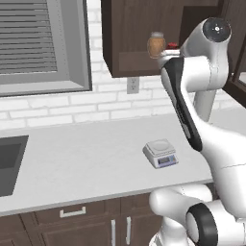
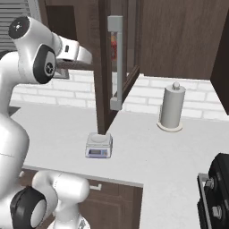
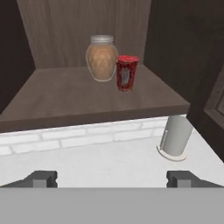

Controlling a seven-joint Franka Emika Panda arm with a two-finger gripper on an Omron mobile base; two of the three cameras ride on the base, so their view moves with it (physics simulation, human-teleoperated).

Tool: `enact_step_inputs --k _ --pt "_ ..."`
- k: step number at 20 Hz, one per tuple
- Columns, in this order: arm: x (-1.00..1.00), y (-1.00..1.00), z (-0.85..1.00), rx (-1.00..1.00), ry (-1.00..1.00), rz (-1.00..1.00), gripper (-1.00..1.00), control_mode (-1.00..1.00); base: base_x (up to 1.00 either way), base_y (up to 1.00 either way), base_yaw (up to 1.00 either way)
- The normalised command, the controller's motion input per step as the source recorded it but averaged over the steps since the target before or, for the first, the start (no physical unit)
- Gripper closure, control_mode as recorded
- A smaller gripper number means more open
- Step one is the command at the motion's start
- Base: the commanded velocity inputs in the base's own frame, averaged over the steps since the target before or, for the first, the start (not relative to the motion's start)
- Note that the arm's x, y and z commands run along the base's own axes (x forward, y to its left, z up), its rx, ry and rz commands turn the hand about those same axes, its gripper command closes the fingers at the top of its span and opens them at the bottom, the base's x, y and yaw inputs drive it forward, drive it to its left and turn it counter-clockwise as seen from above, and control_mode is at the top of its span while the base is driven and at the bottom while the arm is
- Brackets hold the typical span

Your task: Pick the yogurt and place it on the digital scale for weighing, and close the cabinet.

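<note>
The yogurt (image 3: 126,72), a small red cup, stands upright on the bottom shelf of the open dark-brown cabinet (image 3: 78,98), touching or nearly touching an amber jar (image 3: 102,58) on its left. My gripper (image 3: 112,179) is open and empty, out in front of the shelf and a little below it, well short of the cup. In the left base view the yogurt (image 1: 172,46) peeks out beside the jar (image 1: 156,45), partly hidden by my arm. The digital scale (image 1: 160,153) sits bare on the counter below. The cabinet door (image 2: 103,89) hangs wide open, above the scale (image 2: 99,145).
A paper towel roll (image 2: 172,107) stands on the white counter (image 2: 147,152) to the right of the scale. A sink (image 1: 9,163) lies at the far left under a shuttered window (image 1: 38,43). A dark appliance (image 2: 215,192) sits at the counter's right end.
</note>
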Motion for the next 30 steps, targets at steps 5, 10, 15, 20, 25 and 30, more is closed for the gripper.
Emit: enact_step_inputs --k 5,10,15,20,25,30 --pt "0.56 -0.22 0.01 0.00 -0.02 -0.02 -1.00 -1.00 0.00 0.00 0.00" --pt "0.67 -0.20 0.00 0.00 -0.08 -0.03 -1.00 -1.00 0.00 0.00 0.00" --pt "0.65 -0.33 0.00 0.00 -0.05 -0.02 -1.00 -1.00 0.00 0.00 0.00" --pt "0.55 -0.23 0.00 0.00 -0.01 -0.01 -1.00 -1.00 0.00 0.00 0.00" --pt "0.62 -0.05 0.00 0.00 0.00 -0.01 -1.00 -1.00 0.00 0.00 0.00" --pt "0.54 -0.04 -0.03 0.00 0.00 0.00 -1.00 -1.00 0.00 0.00 0.00"
